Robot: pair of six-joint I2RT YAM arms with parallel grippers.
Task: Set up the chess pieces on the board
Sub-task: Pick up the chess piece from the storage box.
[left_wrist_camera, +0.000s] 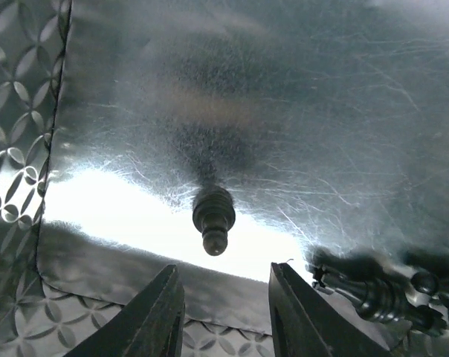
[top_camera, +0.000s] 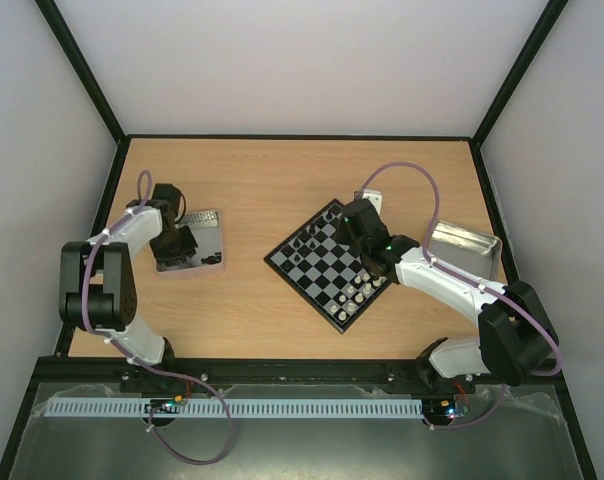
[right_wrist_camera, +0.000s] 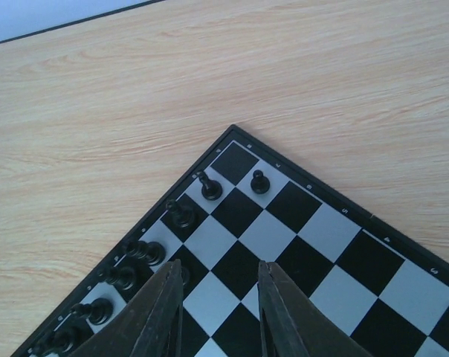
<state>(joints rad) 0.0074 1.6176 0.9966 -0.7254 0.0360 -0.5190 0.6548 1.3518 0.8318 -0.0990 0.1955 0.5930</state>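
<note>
The board (top_camera: 327, 268) lies tilted at mid-right of the table, with black chess pieces (top_camera: 312, 238) along its far-left side and white pieces (top_camera: 359, 292) along its near-right side. My right gripper (right_wrist_camera: 218, 265) hovers open over the board's far corner, with nothing between its fingers. Black pieces stand on the squares ahead of it, among them a pawn (right_wrist_camera: 260, 181) and a taller piece (right_wrist_camera: 208, 187). My left gripper (left_wrist_camera: 224, 266) is open low over the left metal tray (top_camera: 207, 222). A dark piece (left_wrist_camera: 213, 219) stands just ahead of its tips, untouched. More dark pieces (left_wrist_camera: 373, 294) lie at the right.
A second shiny metal tray (top_camera: 472, 248) sits right of the board, partly under the right arm. The left tray has a patterned rim (left_wrist_camera: 16, 149). Black frame rails border the table at left, right and back.
</note>
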